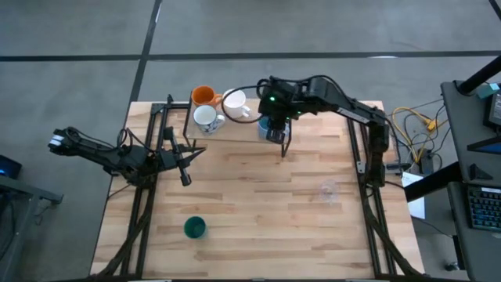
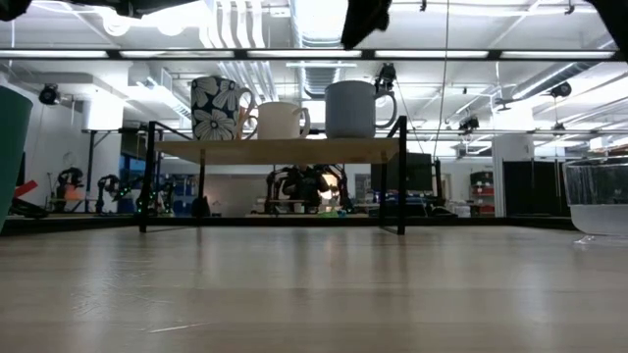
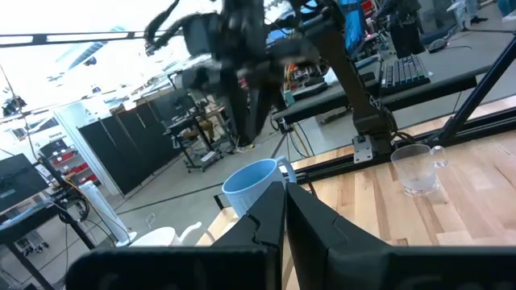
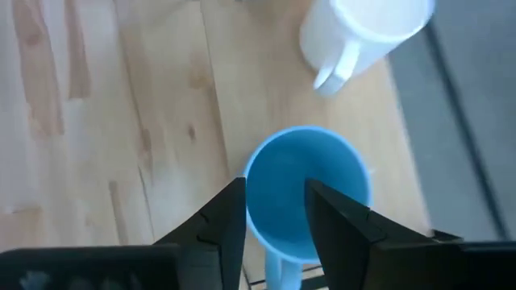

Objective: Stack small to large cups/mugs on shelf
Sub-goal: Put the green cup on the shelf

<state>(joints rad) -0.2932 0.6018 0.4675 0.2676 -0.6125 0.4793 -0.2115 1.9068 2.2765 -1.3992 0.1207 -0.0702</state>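
Four mugs on shelf (image 2: 275,150); light blue mug (image 4: 306,189) rightmost. Right gripper (image 4: 274,213) above it, jaws apart, still clear of its rim. Lift straight up, clear of plain white mug (image 4: 367,28). Left gripper (image 3: 284,217) jaws together.

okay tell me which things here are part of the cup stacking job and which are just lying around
Part of the job: shelf; orange mug, plain white mug, flowered white mug and light blue mug on it; dark green cup and clear glass on the table.

Just lying about: keyboard and cables beside the table.
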